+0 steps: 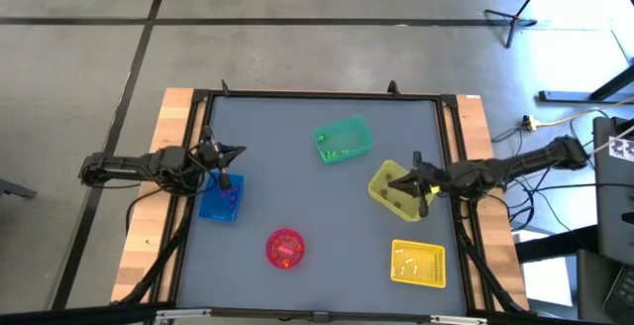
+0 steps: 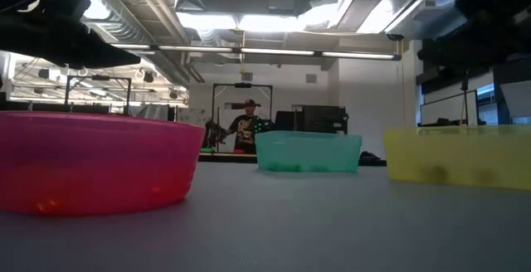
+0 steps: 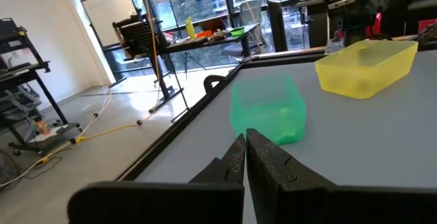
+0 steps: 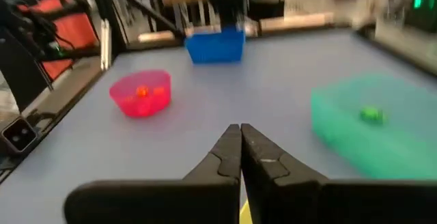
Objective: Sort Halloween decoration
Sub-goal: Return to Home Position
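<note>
Tiny Halloween decoration pieces lie inside the bins: green ones in the green bin (image 1: 343, 140), pale ones in the yellow basket (image 1: 418, 263), orange ones in the pink bowl (image 1: 284, 248), purple ones in the blue bin (image 1: 221, 199). My left gripper (image 1: 241, 151) is shut and empty at the table's left side, above the blue bin's far end. My right gripper (image 1: 390, 181) is shut and empty over the round-cornered yellow bin (image 1: 399, 190) at the right. Its closed fingers (image 4: 239, 142) point toward the pink bowl (image 4: 141, 93) and the blue bin (image 4: 215, 46).
The grey mat (image 1: 297, 186) has free room in its middle between the bins. A black frame and wooden borders (image 1: 158, 216) edge the table. In the low view a person (image 2: 245, 127) stands far behind the table.
</note>
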`<state>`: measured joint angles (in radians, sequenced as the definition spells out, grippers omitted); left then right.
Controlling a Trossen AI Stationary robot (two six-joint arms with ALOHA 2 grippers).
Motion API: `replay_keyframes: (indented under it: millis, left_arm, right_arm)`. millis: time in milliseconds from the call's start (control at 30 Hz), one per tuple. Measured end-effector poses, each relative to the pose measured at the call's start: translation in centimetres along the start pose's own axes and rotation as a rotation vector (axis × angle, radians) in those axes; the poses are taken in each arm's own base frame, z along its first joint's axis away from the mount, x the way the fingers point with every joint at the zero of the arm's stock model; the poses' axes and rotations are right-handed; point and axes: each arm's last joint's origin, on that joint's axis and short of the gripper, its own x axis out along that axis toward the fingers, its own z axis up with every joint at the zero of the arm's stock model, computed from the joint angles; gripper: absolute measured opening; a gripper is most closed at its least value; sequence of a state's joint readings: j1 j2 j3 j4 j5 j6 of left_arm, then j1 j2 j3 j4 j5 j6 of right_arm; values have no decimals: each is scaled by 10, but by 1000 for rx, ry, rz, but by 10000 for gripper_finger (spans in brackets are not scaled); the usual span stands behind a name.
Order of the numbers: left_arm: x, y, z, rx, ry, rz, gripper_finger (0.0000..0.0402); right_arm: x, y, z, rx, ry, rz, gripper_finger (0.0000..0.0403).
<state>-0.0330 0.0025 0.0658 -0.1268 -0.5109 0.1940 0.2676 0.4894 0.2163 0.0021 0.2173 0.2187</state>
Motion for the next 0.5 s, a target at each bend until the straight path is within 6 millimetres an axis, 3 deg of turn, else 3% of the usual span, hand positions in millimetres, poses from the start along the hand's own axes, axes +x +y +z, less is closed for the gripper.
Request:
replay_keyframes:
  millis: [233, 500]
  left_arm:
    - [0, 0, 0, 0, 0, 0, 1]
    - [0, 0, 0, -2, -3, 0, 1]
  right_arm:
    - [-4, -6, -24, -120, -254, 34, 5]
    - [-8, -8, -30, -126, -239, 32, 5]
